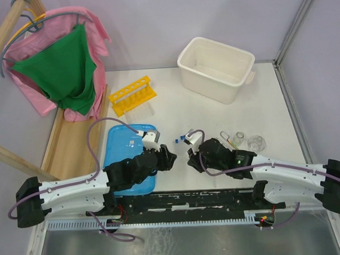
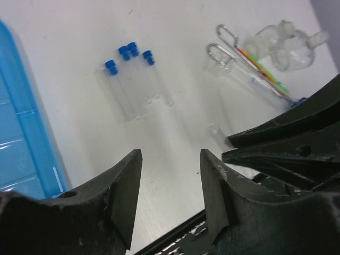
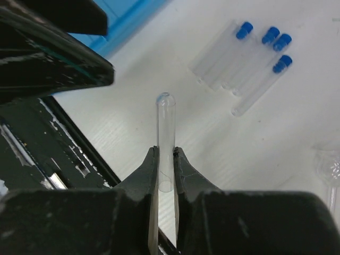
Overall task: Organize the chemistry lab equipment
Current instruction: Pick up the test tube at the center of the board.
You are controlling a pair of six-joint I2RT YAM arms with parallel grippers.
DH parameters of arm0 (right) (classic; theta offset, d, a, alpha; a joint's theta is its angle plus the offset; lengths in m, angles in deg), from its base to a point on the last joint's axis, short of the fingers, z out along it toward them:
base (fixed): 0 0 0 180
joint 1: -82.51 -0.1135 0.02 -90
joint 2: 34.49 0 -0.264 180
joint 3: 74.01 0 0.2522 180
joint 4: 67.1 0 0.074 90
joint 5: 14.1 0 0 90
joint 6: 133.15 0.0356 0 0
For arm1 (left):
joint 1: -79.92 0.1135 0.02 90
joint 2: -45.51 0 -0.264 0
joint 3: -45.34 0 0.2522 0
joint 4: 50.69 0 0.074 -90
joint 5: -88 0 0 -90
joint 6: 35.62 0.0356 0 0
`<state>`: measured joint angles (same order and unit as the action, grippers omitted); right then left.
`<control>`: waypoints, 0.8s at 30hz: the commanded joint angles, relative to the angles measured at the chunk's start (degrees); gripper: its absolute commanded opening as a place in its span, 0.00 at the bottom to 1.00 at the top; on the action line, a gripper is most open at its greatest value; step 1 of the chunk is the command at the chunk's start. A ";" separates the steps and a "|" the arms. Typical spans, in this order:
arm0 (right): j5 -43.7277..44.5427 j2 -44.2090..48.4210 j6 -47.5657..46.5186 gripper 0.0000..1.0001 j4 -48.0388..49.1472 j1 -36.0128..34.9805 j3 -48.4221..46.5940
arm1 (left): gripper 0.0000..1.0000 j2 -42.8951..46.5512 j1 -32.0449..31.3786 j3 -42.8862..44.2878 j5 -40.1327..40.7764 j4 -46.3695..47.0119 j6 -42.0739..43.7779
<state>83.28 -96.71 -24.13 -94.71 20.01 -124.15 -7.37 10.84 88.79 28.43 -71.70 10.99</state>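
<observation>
1. The large white tub (image 1: 215, 69) stands far beyond the flat blue lid (image 1: 125, 143) and to its right, well apart from it.
2. The blue lid lies flat on the white table (image 1: 174, 104). Every place below is given from this lid.
3. The yellow tube rack (image 1: 133, 95) stands just beyond the far edge of the lid, near it but not touching.
4. The left gripper (image 2: 171, 159) is beside the right edge of the lid, about halfway along it. Its jaws stand apart and only bare table shows between them.
5. The right gripper (image 3: 166, 154) is a little farther right of the lid and faces the left gripper. Its jaws are closed on one clear tube (image 3: 166, 117), whose rounded end points away from the wrist. This tube does not touch the table.
6. The metal tongs (image 2: 228, 50) lie well to the right of the lid.
7. The glass flasks (image 2: 281, 45) are still farther right of the lid, just beside the tongs.
8. Four blue-capped tubes (image 2: 135, 79) lie side by side between the lid and the tongs.
9. The thin coloured rods (image 2: 265, 69) lie against the tongs, on the side away from the lid.
</observation>
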 commanded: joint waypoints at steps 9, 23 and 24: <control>7.61 1.88 -3.62 0.13 10.09 -7.70 0.63 | 0.55 0.85 0.24 4.15 -5.05 11.82 -3.06; 18.40 3.98 -4.28 0.13 10.97 -11.55 1.51 | 0.47 -2.93 0.26 3.67 -8.03 12.59 -4.96; 18.58 4.01 -4.22 0.13 11.07 -11.63 1.60 | 0.45 -3.13 0.26 3.58 -8.17 12.87 -4.90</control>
<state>98.01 -94.18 -27.60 -86.49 8.99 -122.75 -9.80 10.84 90.98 21.27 -62.52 8.25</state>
